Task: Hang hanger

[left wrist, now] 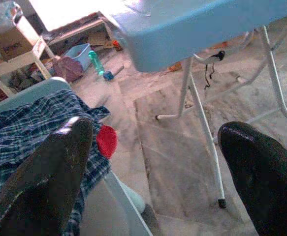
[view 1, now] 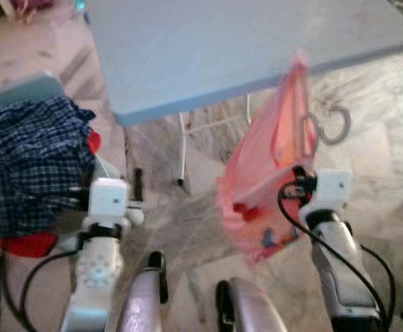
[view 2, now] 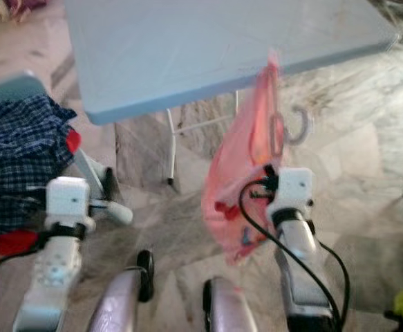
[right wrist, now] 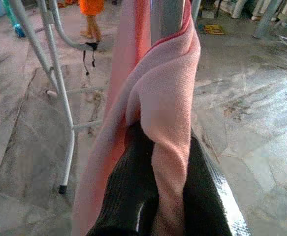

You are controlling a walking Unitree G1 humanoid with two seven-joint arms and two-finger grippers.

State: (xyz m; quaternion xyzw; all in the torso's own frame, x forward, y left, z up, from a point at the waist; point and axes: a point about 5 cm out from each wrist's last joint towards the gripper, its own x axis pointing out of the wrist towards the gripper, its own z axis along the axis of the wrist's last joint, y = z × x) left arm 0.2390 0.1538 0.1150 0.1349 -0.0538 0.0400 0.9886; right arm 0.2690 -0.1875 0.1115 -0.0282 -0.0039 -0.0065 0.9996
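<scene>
Right gripper (view 1: 299,181), at about four o'clock in the head view, is clamped on a hanger (view 1: 305,124) draped with a pink garment (view 1: 256,187); the black fingers (right wrist: 133,196) pinch the cloth and the frame under it. The hanger's grey hook (view 1: 336,124) stands clear at the top, at about two o'clock, in front of the near edge of the light-blue folding table (view 1: 222,48). Left gripper (left wrist: 153,167), at about eight o'clock, is spread wide and empty, just beside a blue checked shirt (view 1: 32,159) heaped on a chair (view 1: 21,90). The step in hand appears to be carrying the loaded hanger toward a rail; no rail is visible, so the next move likely calls for locating one and presenting the hook upright over it. No brand, label or legible writing can be made out.
</scene>
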